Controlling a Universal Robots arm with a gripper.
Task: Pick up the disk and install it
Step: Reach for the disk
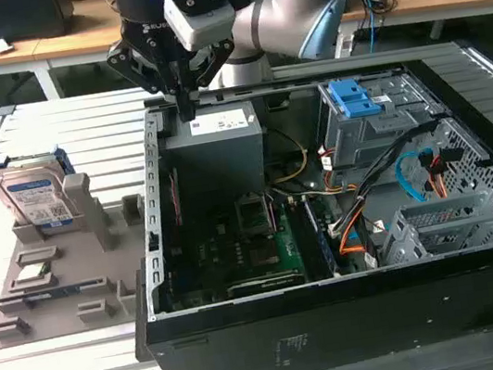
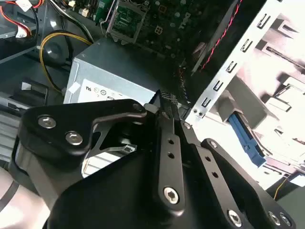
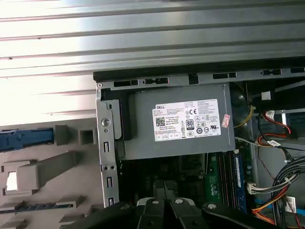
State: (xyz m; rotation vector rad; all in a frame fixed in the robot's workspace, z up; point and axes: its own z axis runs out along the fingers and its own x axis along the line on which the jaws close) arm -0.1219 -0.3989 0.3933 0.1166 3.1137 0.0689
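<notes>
Gripper (image 1: 186,110) looks closed, empty, over PSU (image 1: 215,132); exterior view shows disk (image 1: 37,197) upright in holder (image 1: 94,230).

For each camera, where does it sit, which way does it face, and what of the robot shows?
Exterior view: off the arm, raised, looking down at the open computer case and, at the exterior view's left, the disk; arm and gripper show.
First wrist view: on the wrist, facing down at the power supply; shut gripper shows.
Second wrist view: on the wrist, looking slantwise past the gripper to the power supply.
All share the gripper over the power supply.
</notes>
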